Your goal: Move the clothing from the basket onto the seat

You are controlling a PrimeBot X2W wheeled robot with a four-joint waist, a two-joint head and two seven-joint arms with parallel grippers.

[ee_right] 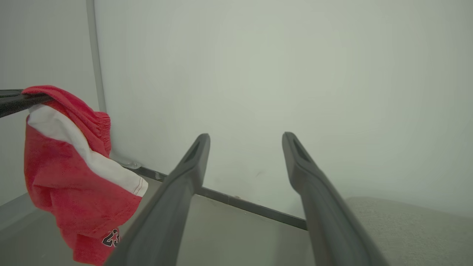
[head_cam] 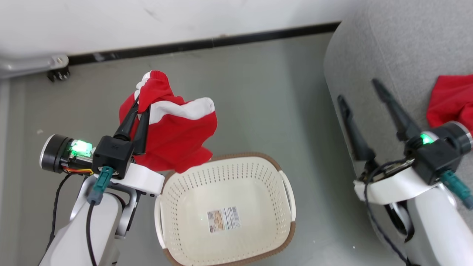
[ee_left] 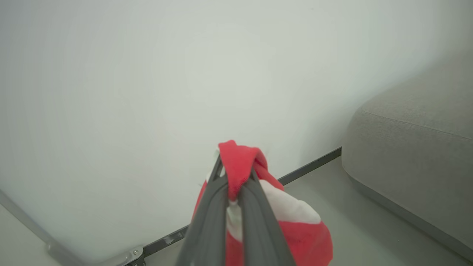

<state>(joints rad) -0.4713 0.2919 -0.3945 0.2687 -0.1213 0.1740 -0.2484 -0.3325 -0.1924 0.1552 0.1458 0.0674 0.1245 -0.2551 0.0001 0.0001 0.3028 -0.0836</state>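
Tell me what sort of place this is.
Probably a living room corner, or a mock-up of one: a large grey fabric sofa, a cream laundry basket standing on a smooth grey floor, and a plain white wall with a dark skirting strip along its foot.

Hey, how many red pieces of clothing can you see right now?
2. One garment hangs from the left gripper by the basket; the other garment lies on the sofa, cut off at the frame's edge. The basket is empty.
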